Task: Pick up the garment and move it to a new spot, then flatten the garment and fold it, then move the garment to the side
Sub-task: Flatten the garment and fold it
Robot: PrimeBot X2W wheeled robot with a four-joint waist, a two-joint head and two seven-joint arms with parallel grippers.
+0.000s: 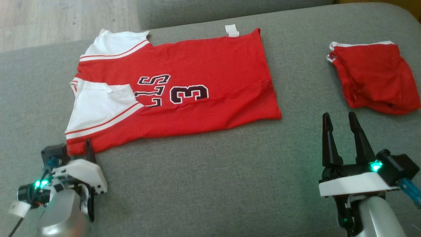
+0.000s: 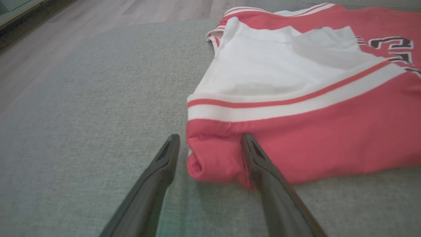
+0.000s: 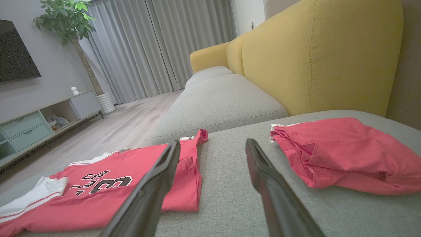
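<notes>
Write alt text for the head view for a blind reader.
A red jersey with white sleeves lies spread on a grey fabric cushion, a folded red garment to its right. The open left gripper is at the jersey's near-left corner; the open right gripper stands apart.

A home living room: a sofa with grey seat cushions (image 3: 217, 105) and a mustard-yellow backrest (image 3: 322, 56) stands across pale wood-plank flooring (image 3: 125, 128) from a dark television (image 3: 14, 52) above a low media cabinet (image 3: 33, 125). Beside them are floor-length grey curtains (image 3: 148, 46) and a potted tree (image 3: 65, 19).
</notes>
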